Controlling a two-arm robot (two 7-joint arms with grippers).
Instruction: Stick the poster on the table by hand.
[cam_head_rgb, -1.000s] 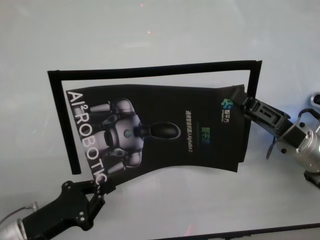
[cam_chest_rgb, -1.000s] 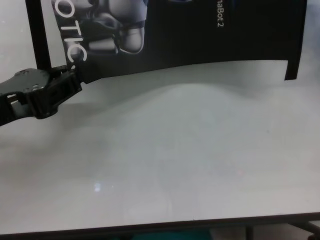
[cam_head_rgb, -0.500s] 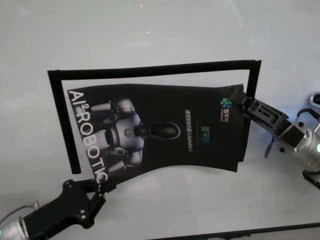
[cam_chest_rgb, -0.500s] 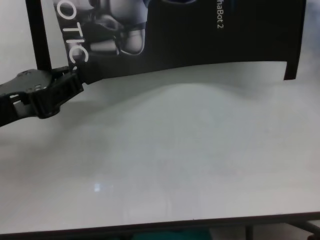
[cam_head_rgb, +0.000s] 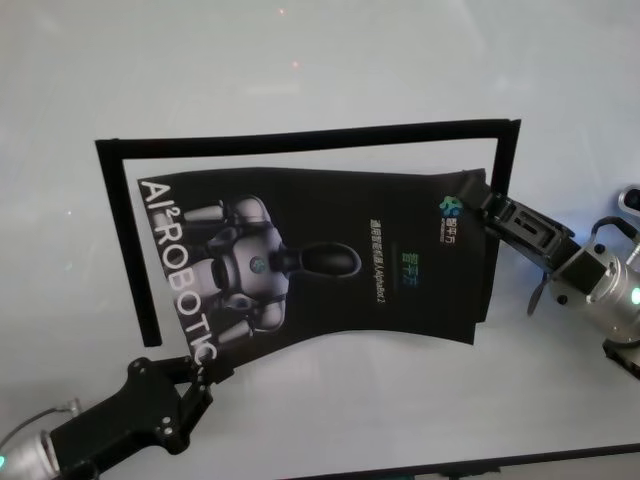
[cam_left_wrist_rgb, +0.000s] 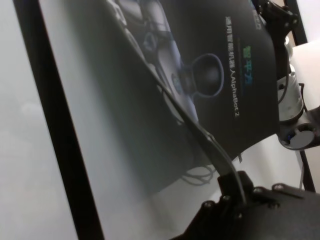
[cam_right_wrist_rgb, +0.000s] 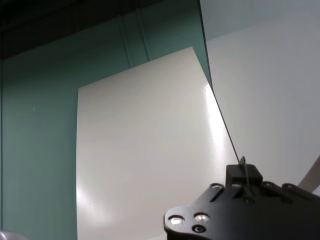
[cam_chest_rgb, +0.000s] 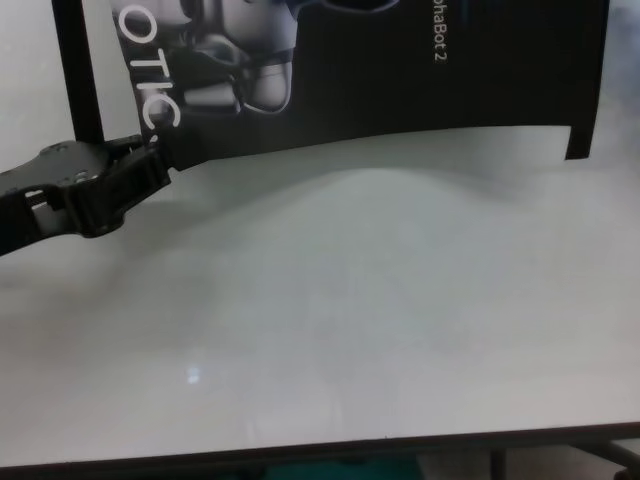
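Observation:
The black poster (cam_head_rgb: 330, 260) with the grey-white robot picture and white letters hangs bowed a little above the white table (cam_head_rgb: 320, 60). My left gripper (cam_head_rgb: 200, 372) is shut on its near-left corner by the letters. It also shows in the chest view (cam_chest_rgb: 150, 165) and the left wrist view (cam_left_wrist_rgb: 235, 192). My right gripper (cam_head_rgb: 468, 198) is shut on the far-right corner. In the right wrist view the poster's thin edge runs into my right gripper (cam_right_wrist_rgb: 243, 180). The poster's near edge (cam_chest_rgb: 400, 130) casts a shadow on the table.
Narrow black strips lie on the table around the poster: a far one (cam_head_rgb: 300, 140), a left one (cam_head_rgb: 125, 250) and a short right one (cam_head_rgb: 505, 155). The table's dark front edge (cam_chest_rgb: 300, 450) is close below. Bare tabletop (cam_chest_rgb: 350, 300) lies between the poster and that edge.
The poster has shifted slightly toward the front edge, and both grippers have moved a little with it. Both grips are unchanged.

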